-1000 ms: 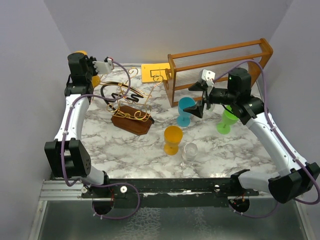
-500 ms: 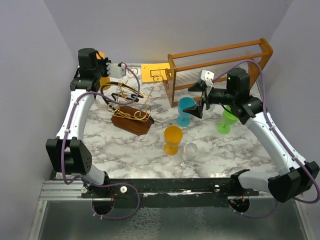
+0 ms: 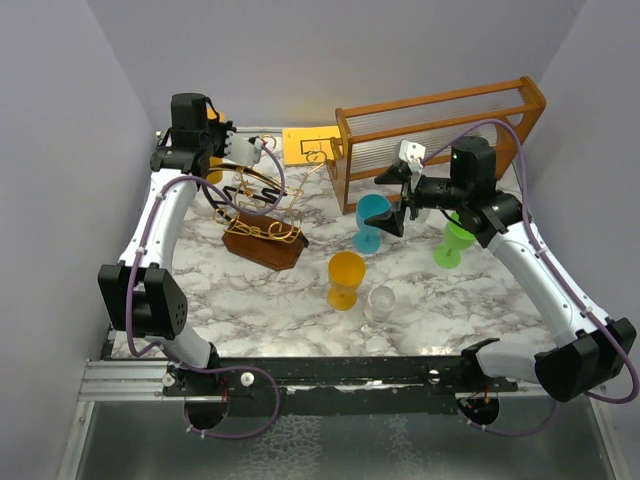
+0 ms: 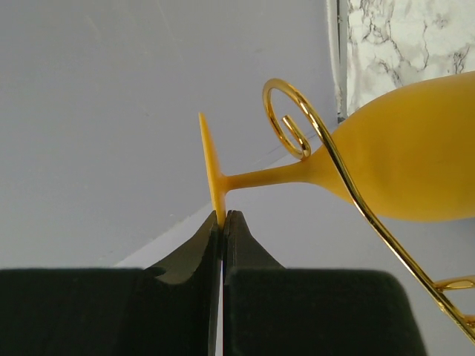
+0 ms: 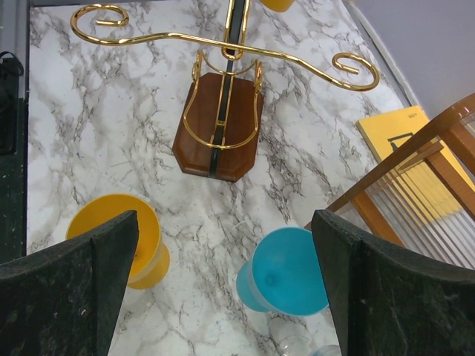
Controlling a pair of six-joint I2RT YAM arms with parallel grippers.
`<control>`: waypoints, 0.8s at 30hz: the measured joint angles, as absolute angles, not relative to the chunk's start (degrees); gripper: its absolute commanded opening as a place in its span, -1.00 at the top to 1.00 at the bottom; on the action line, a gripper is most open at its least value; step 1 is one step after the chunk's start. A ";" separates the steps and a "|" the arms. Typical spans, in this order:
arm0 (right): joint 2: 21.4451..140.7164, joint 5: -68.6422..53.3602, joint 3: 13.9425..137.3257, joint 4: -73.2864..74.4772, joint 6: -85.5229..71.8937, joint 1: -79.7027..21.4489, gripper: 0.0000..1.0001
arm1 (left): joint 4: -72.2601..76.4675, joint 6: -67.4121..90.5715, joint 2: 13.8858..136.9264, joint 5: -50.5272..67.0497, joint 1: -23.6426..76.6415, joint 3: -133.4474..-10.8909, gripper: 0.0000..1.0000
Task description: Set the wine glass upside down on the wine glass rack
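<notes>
Surface: white-grey marble tabletop (image 3: pixel 300 290), plain grey walls round it.
L pincer: left gripper (image 4: pixel 223 222) pressed together on foot rim of wine glass (image 4: pixel 401 167); only the thin edge sits between the pads.
Task glass: orange, held upside down in air at 11 o'clock of table, foot up, bowl toward 3 o'clock in left wrist view; already inverted.
Rack: wine glass rack (image 5: pixel 208 141) at 10 o'clock of table, just beside held glass; gold curl (image 4: pixel 300 146) crosses in front of stem, touching or not can't tell.
R pincer: right gripper (image 5: pixel 225 222) spread wide, nothing in it, hovering at 2 o'clock above blue glass (image 5: pixel 289 271).
Risk 1: prob. slip or pivot of glass, since the hold is on the rim edge w/ bowl weight far out.
Risk 2: poss. snag of stem on curl during the placing; light stand could get dragged or tipped.
Risk 3: bowl knock vs wire arm if swung w/o clearance.
Left wrist only: exact pinch; curl vs stem.
Top only: whole layout; held glass mostly hidden behind arm there.
Right wrist only: rack from above, both curled arms, base; second orange glass (image 5: pixel 119 237) at 7 o'clock.
</notes>
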State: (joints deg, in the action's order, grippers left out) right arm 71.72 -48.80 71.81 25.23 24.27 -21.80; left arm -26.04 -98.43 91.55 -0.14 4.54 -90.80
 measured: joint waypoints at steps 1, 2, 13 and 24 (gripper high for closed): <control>71.75 -48.80 71.81 25.23 24.27 -21.80 -0.99 | -26.41 -98.85 91.64 -0.03 4.58 -91.24 1.00; 71.79 -48.80 71.81 25.23 24.27 -21.80 -0.99 | -26.70 -99.22 91.66 0.03 4.62 -91.55 1.00; 72.12 -48.80 71.68 25.21 24.27 -21.80 -0.99 | -31.20 -101.58 91.74 0.67 5.30 -93.41 1.00; 72.62 -48.80 71.59 25.21 24.27 -21.80 -0.99 | -32.25 -102.56 91.74 1.08 5.65 -93.97 1.00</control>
State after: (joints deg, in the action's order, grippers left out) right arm 72.62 -48.80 71.59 25.21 24.27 -21.80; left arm -32.25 -102.56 91.74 1.08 5.65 -93.97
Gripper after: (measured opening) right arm 0.994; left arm 0.020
